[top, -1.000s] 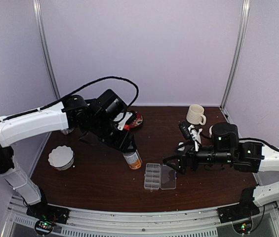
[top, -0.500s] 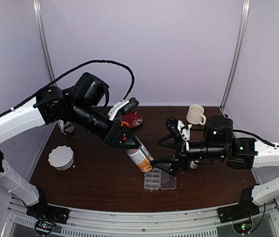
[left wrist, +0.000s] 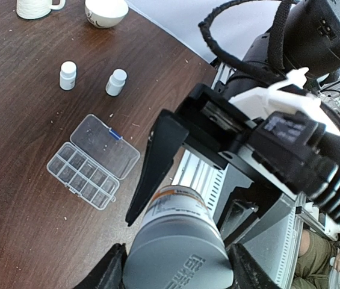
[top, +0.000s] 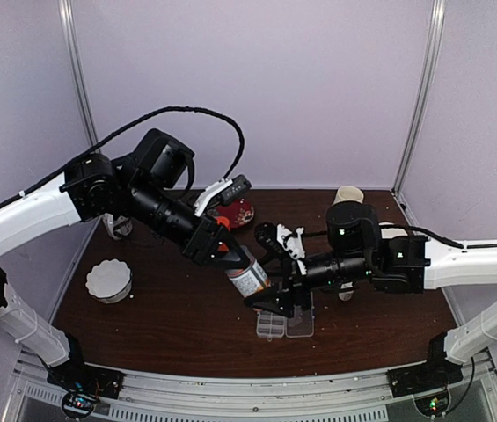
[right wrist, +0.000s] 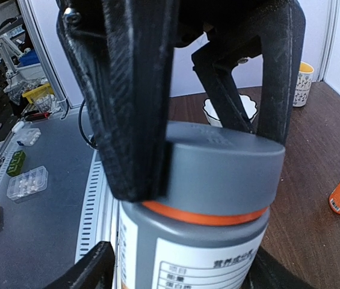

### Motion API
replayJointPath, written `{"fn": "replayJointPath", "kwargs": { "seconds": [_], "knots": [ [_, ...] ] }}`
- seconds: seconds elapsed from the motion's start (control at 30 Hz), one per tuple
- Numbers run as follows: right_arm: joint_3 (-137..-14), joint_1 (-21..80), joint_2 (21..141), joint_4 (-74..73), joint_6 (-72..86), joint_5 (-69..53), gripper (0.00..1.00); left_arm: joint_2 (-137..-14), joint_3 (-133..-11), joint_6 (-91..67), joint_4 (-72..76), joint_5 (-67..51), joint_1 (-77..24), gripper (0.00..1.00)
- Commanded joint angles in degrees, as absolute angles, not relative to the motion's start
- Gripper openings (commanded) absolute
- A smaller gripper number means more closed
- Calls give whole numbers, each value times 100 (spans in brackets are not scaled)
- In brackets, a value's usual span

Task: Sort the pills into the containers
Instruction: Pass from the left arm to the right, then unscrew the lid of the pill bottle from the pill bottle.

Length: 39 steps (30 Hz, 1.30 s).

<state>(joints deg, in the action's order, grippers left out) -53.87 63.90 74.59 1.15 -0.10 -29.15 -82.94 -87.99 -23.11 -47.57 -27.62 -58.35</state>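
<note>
Containers (left wrist: 82, 173): lid (left wrist: 106, 146) plainly open in left wrist view; contents indiscernible.
Left claw (left wrist: 176, 269) pinches bottle (left wrist: 179, 238); right claw (right wrist: 215, 159) straddles its lower body, grip unclear.

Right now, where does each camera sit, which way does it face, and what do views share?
Top external: high behind the bases, facing down over the table; left arm and right arm show.
Left wrist: on the left gripper, looking down past the bottle to the organiser box; right arm crosses.
Right wrist: on the right gripper, fingers astride the bottle's lower body, facing across the table.
All share the bottle.
</note>
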Motion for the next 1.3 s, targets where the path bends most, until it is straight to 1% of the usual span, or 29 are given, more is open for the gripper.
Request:
{"fn": "replayJointPath", "kwargs": {
  "seconds": [0.0, 0.07, 0.17, 0.23, 0.3, 0.4, 0.47, 0.57, 0.6, 0.67, 0.7, 0.8, 0.83, 0.87, 0.97, 1.07, 1.17, 1.27],
  "knots": [
    [-5593, 6462, 7535, 42, -153, -2793, 65, -8261, -8974, -2213, -4425, -2827, -5867, 23],
    [-5599, 6490, 7558, 42, -219, -2632, 52, -8254, -8968, -2303, -4421, -2712, -5869, 23],
    [-5540, 6580, 7525, 39, -344, -2042, 42, -8258, -8973, -2622, -4421, -2464, -5862, 22],
    [-5487, 6702, 7471, 69, -507, -1335, 35, -8253, -9005, -3132, -4490, -2140, -5851, 21],
    [-5467, 6876, 7439, 79, -733, -459, 29, -8217, -8949, -4099, -4511, -1702, -5844, 18],
    [-5376, 7074, 7443, 319, -968, 696, 21, -7981, -8348, -5225, -3830, -1706, -5847, 12],
    [-5294, 7174, 7473, 613, -1096, 1288, 20, -7808, -8050, -5739, -3551, -1649, -5851, 12],
    [-5208, 7392, 7550, 981, -1328, 2078, 15, -7598, -7734, -6376, -3216, -1455, -5853, 16],
    [-5164, 7454, 7570, 1108, -1435, 2222, 15, -7546, -7608, -6600, -3044, -1451, -5849, 22],
    [-5139, 7487, 7572, 1205, -1500, 2290, 15, -7494, -7391, -6891, -2734, -1493, -5850, 44],
    [-5073, 7484, 7521, 1258, -1437, 2266, 15, -7475, -7392, -6880, -2663, -1476, -5848, 56],
    [-4736, 7424, 7228, 1601, -1290, 1672, 16, -7232, -7355, -6578, -2679, -1097, -5845, 86],
    [-4681, 7375, 7145, 1589, -1217, 1375, 17, -7114, -7302, -6407, -2643, -985, -5850, 93],
    [-4669, 7327, 7085, 1500, -1120, 1173, 17, -6976, -7275, -6225, -2654, -845, -5851, 97],
    [-4645, 7184, 6937, 1113, -987, 367, 19, -6564, -7344, -5409, -2771, -622, -5829, 98],
    [-4634, 7005, 6785, 807, -797, -686, 19, -6287, -7562, -3935, -2817, -763, -5806, 97],
    [-4683, 6676, 6663, 648, -456, -1959, 18, -6046, -7377, -2115, -2495, -1558, -5811, 98],
    [-4887, 6551, 6673, 348, -282, -2898, 17, -5720, -6675, -451, -1794, -2443, -5810, 97]
  ]
}}
